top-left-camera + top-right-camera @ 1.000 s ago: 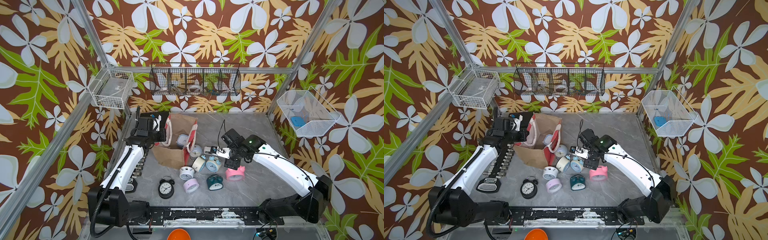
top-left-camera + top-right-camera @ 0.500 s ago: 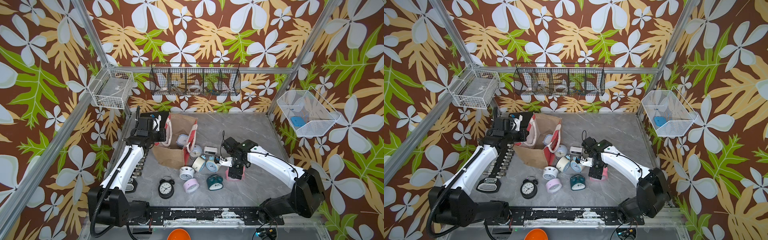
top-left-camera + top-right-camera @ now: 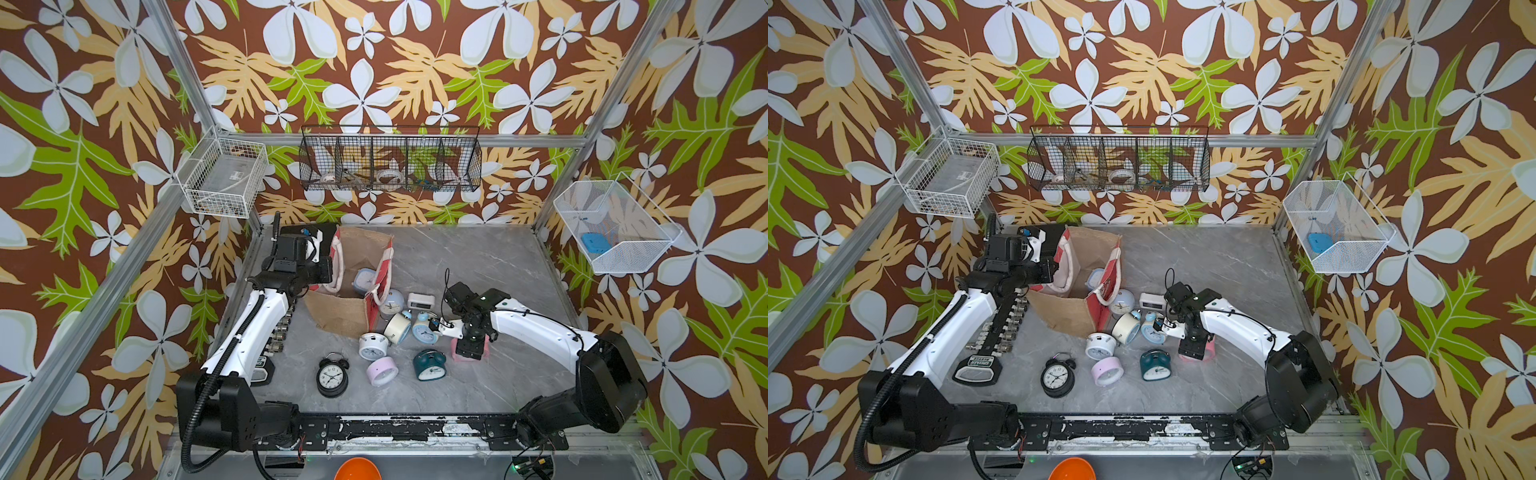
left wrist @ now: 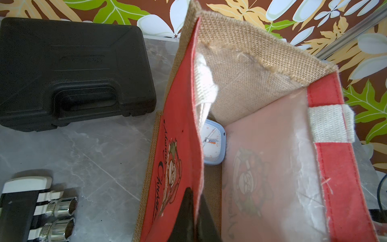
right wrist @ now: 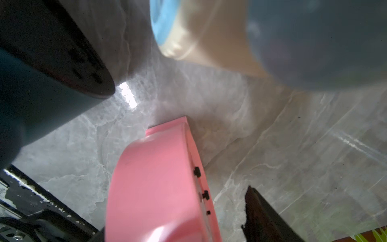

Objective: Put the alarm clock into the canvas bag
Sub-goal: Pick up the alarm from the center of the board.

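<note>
The canvas bag (image 3: 353, 307) (image 3: 1067, 307) stands open at the back left, and a pale blue square clock (image 4: 213, 146) lies inside it. My left gripper (image 4: 195, 194) (image 3: 329, 272) is shut on the rim of the bag's red panel (image 4: 184, 130). Down on the table, my right gripper (image 3: 469, 351) (image 3: 1192, 349) (image 5: 178, 209) straddles a pink alarm clock (image 5: 155, 178) (image 3: 484, 348). Its jaws are open: one dark finger (image 5: 257, 209) stands a little clear of the clock's back, while the other is hidden behind the clock.
Loose clocks lie in front of the bag: black (image 3: 331, 376), lilac (image 3: 381, 371), teal (image 3: 430, 365), white (image 3: 373, 345), cream (image 3: 397, 328), light blue (image 3: 424, 330). A black case (image 4: 73, 69) and a socket rail (image 4: 56, 218) lie left of the bag. Wire baskets hang on the walls.
My right gripper has swung down from above the clock pile onto the pink alarm clock, and its jaws have narrowed around it. The left arm and the bag have not moved.
</note>
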`<action>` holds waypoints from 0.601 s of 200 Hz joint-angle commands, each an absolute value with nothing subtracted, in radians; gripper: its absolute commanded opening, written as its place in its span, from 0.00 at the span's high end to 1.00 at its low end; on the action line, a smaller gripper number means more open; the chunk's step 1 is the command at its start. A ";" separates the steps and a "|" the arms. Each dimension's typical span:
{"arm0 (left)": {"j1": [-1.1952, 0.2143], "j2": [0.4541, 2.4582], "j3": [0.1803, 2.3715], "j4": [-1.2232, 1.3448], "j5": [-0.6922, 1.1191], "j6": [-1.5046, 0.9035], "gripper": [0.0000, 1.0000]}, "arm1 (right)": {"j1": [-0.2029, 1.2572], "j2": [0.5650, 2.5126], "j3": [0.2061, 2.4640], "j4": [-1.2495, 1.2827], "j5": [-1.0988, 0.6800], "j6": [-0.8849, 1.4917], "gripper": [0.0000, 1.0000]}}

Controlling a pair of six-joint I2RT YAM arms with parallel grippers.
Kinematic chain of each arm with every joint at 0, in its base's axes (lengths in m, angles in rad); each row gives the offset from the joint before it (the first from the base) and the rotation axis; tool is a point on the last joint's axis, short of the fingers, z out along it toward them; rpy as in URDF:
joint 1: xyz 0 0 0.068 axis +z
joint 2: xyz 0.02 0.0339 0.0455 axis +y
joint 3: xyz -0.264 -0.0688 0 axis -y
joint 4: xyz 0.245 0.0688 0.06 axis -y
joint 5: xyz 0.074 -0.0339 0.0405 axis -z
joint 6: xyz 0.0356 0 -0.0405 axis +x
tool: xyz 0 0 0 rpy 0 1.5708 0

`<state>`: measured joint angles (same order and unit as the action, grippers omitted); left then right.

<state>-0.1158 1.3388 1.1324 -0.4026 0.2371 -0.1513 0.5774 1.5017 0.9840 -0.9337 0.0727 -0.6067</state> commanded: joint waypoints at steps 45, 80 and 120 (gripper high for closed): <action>-0.112 1.342 1.137 -0.423 0.223 -0.143 1.00 | 0.575 1.510 1.004 -0.971 0.026 -0.569 0.54; -0.111 1.343 1.137 -0.422 0.219 -0.144 1.00 | 0.575 1.470 1.048 -1.001 0.026 -0.552 0.62; -0.111 1.343 1.137 -0.419 0.225 -0.145 1.00 | 0.575 1.417 1.150 -1.038 0.049 -0.528 0.66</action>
